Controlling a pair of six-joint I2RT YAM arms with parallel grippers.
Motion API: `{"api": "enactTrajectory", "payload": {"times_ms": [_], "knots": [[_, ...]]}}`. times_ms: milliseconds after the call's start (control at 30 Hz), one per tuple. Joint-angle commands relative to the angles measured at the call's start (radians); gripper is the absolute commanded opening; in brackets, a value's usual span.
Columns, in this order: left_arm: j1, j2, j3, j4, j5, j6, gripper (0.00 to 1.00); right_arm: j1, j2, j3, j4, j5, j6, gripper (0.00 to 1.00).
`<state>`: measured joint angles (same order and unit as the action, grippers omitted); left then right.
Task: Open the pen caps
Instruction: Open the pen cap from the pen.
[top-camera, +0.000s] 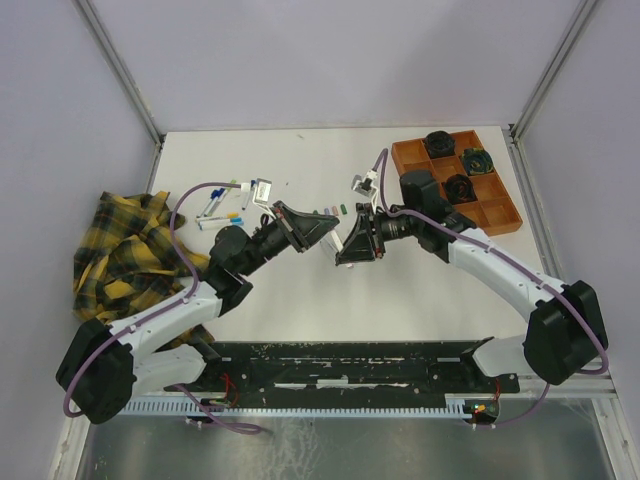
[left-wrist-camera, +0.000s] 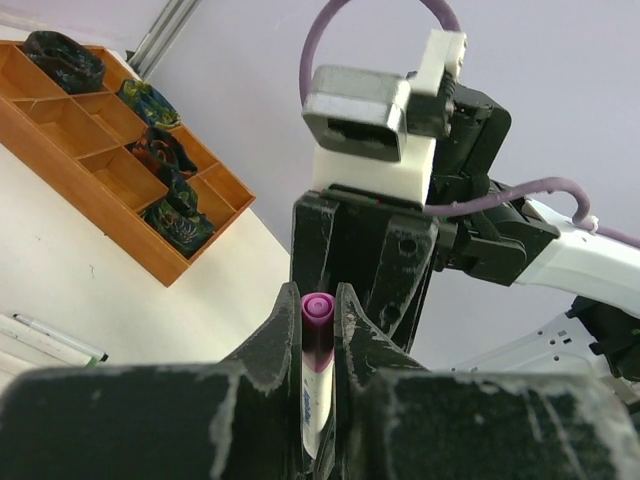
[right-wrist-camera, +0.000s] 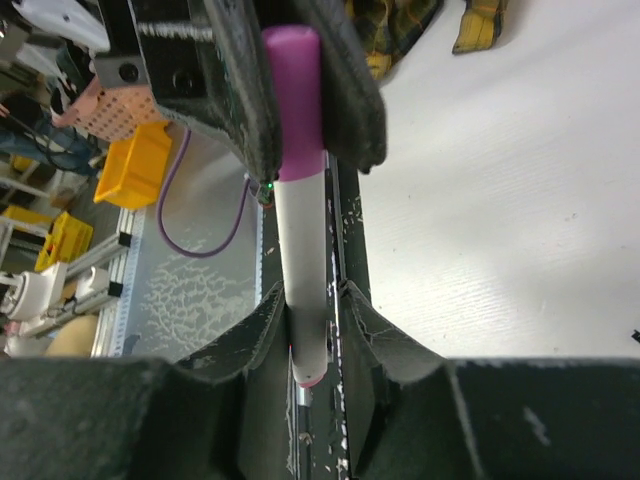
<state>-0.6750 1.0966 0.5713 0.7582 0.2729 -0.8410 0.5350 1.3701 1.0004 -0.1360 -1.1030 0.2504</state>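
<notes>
A pen with a white barrel (right-wrist-camera: 303, 250) and a purple pen cap (right-wrist-camera: 295, 100) hangs in the air between my two grippers, above the middle of the table. My left gripper (left-wrist-camera: 318, 300) is shut on the capped end, and the purple pen cap (left-wrist-camera: 318, 308) shows between its fingers. My right gripper (right-wrist-camera: 312, 290) stands around the barrel's other end. One of its fingers touches the barrel and a narrow gap shows at the other. In the top view the left gripper (top-camera: 328, 228) and the right gripper (top-camera: 346, 246) meet tip to tip. Loose caps (top-camera: 338, 209) lie behind them.
An orange tray (top-camera: 497, 213) with black round objects sits at the back right. Thin pen barrels and small caps (top-camera: 222, 212) lie at the back left. A yellow plaid cloth (top-camera: 125, 250) is bunched at the left edge. The tray (left-wrist-camera: 110, 190) also shows in the left wrist view.
</notes>
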Motion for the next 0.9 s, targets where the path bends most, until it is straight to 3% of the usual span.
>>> {"api": "enactTrajectory", "payload": {"times_ms": [0,333,367,500,633,867], "knots": [[0.005,0.006,0.023,0.074,0.036,-0.033,0.03,-0.036,-0.009,0.017,0.165,-0.029,0.14,0.33],[0.003,0.072,0.015,0.17,0.053,-0.084,0.03,-0.043,-0.011,-0.005,0.222,-0.015,0.185,0.32],[0.005,0.073,0.019,0.171,0.04,-0.079,0.03,-0.044,-0.009,-0.003,0.22,-0.019,0.185,0.28],[0.031,0.06,0.095,0.111,-0.053,0.001,0.03,-0.043,0.032,0.026,0.171,-0.053,0.16,0.0],[0.133,0.091,0.217,0.105,-0.078,-0.002,0.03,-0.043,0.104,0.088,0.03,-0.086,0.086,0.0],[0.297,0.117,0.342,0.099,-0.191,-0.036,0.03,-0.05,0.14,0.107,-0.036,-0.088,0.024,0.0]]}}
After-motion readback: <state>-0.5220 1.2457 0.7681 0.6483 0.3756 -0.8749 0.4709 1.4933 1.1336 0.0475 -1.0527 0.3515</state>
